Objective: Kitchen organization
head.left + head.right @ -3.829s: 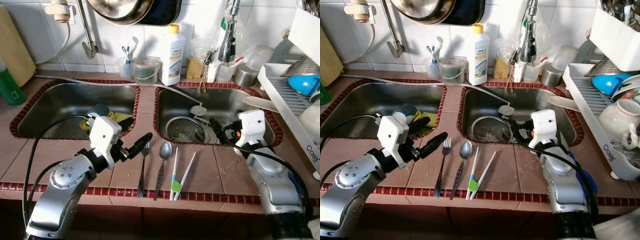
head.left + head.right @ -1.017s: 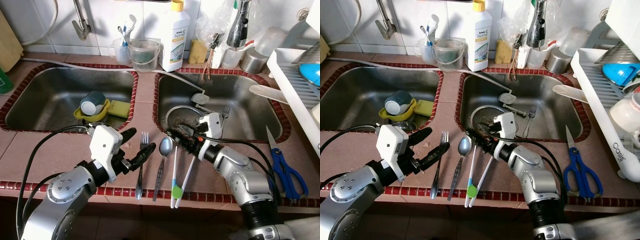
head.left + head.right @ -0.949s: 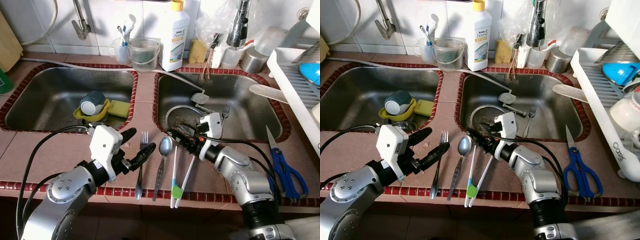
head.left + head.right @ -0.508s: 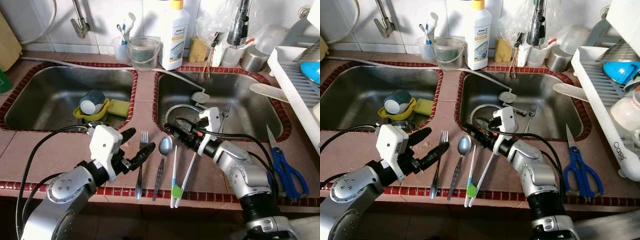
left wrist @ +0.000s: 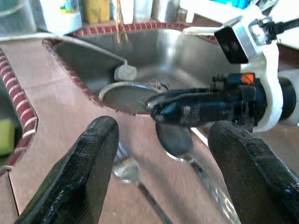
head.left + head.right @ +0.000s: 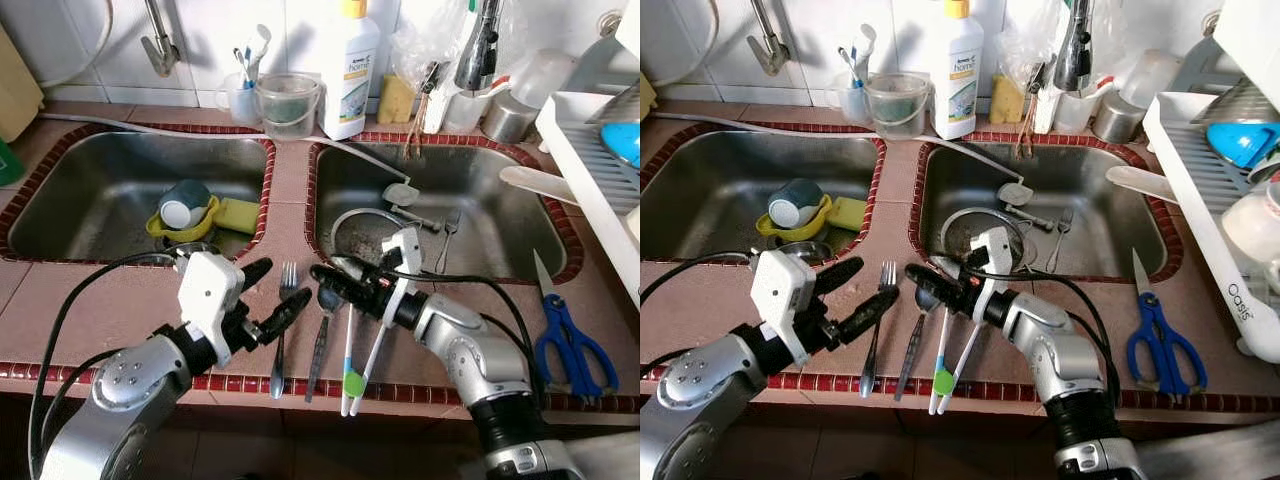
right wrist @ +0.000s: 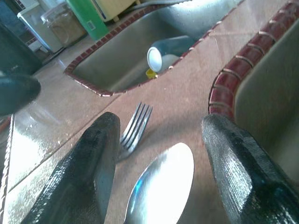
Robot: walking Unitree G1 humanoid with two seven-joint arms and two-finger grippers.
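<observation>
spoon (image 6: 327, 300) lies at frame centre on the counter (image 6: 120, 300) beside the fork (image 6: 286, 285); right gripper (image 6: 335, 283), open and empty, should straddle its bowl squarely; left gripper (image 6: 268, 300) waits open, empty.

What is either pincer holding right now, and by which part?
Nothing is held. The right pincer is open astride the spoon bowl; the left pincer is open beside the fork.

the tiled counter (image 6: 90, 310) carries a fork (image 6: 283, 322), spoon (image 6: 322, 335), a pair of chopsticks and blue scissors (image 6: 563, 337).
</observation>
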